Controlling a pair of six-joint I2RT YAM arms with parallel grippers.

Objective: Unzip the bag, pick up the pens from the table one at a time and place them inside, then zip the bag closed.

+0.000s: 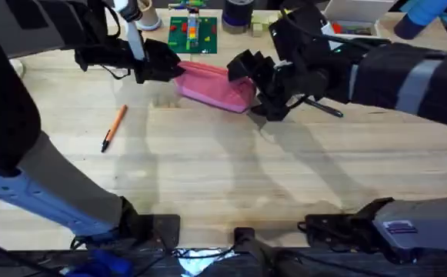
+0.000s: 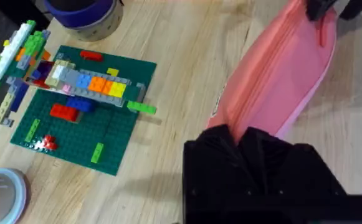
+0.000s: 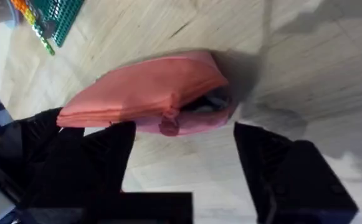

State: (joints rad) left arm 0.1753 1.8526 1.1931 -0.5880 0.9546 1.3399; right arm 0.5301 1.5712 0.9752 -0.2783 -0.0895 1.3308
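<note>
Light wooden planks with visible grain made up the surface. Nearest on it, toward the left, lay the thin orange pen with a dark tip, its long axis slanted from near-left to far-right, dark tip at the near end. It looked light, stiff and smooth, likely to roll, so a pinch across its middle seemed best. Farther back, about the middle, sat the pink soft fabric pencil pouch, its long axis running left to right, slanting slightly nearer at the right. It seemed light and limp, likely to slide or bunch unless one end was pinned. The left gripper was clamped on the pouch's left end. The right gripper stood wide at the right end, where the zipper pull hung beside a partly opened mouth. Beyond lay a green brick baseplate.
</note>
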